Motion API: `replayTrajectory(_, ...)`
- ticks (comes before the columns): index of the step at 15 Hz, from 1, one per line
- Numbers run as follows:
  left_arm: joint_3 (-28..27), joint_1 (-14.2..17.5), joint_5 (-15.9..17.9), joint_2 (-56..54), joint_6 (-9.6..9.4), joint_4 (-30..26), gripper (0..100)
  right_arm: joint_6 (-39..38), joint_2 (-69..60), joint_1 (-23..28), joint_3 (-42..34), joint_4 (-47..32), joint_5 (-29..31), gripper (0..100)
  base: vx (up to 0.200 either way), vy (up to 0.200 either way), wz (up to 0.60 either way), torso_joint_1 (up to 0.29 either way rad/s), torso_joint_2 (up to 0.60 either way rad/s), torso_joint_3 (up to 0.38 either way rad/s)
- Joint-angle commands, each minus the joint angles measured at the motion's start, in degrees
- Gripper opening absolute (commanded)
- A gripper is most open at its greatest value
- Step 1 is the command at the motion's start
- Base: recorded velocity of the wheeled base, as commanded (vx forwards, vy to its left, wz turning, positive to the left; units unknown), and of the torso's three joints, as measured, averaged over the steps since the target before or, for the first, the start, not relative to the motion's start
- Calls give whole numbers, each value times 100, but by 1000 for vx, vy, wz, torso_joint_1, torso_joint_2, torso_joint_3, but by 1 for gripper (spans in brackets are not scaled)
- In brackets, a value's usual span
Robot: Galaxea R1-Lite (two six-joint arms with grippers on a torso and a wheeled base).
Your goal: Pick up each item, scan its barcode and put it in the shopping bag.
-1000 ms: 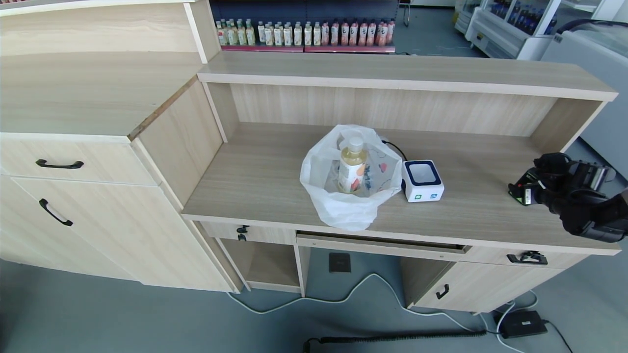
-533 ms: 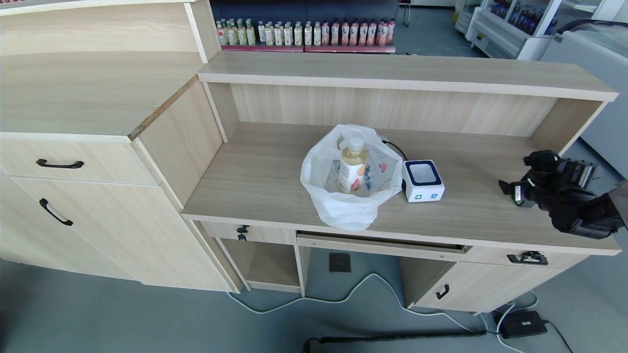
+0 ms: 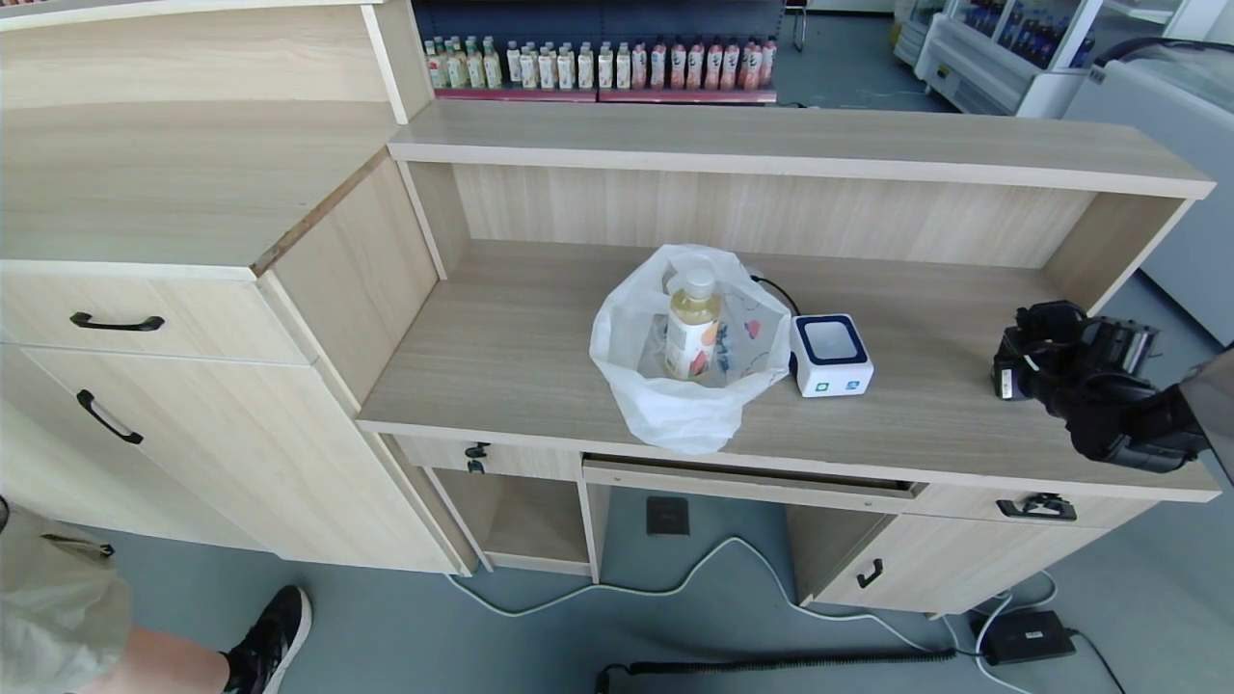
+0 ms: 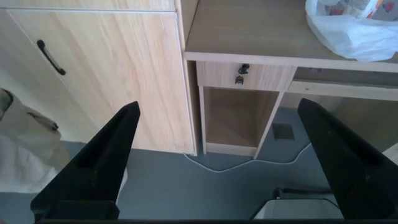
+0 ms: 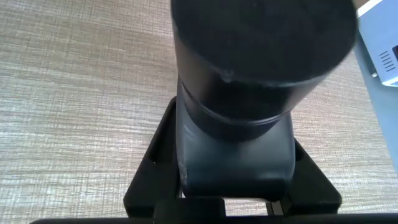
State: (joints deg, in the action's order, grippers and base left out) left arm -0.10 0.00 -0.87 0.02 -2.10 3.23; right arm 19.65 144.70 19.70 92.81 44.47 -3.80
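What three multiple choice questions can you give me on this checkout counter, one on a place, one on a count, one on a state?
1. Where is the scanner relative to the shopping bag?
A. inside it
B. beside it, on the robot's right
C. above it, on the top ledge
2. How many bottles show in the bag?
A. none
B. three
C. one
3. How is the left claw?
A. open and empty
B. shut on a bottle
C. shut on the bag
Answers: 1 B, it sits on the counter next to the bag; 2 C, a single capped bottle stands in it; 3 A, it gapes wide with nothing in it.
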Motion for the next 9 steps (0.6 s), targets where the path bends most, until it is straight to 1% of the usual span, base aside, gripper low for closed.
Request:
replayTrajectory(1, 1, 0, -1, -2, -1, 2, 100, 56, -100, -1, 18, 18, -6, 0, 0, 0, 0, 0, 0, 0)
replayTrajectory(2, 1, 0, -1, -2, -1, 2, 100, 232, -250, -1, -70, 27, -6, 0, 0, 0, 0, 0, 0, 0)
replayTrajectory(4, 1, 0, -1, -2, -1, 2, 100, 742, -830, 87, -711, 70, -6, 0, 0, 0, 0, 0, 0, 0)
replayTrajectory(7, 10, 0, -1, -2, -1, 2, 100, 1331, -2315, 245, -2452, 484, -33, 0, 0, 0, 0, 0, 0, 0)
replayTrajectory(8, 1, 0, -1, -2, -1, 2, 100, 1893, -3027, 429, -3331, 721, -50, 0, 0, 0, 0, 0, 0, 0)
replayTrajectory(9, 1, 0, -1, -2, -1, 2, 100, 2438, -3660, 623, -4042, 861, -50, 0, 0, 0, 0, 0, 0, 0)
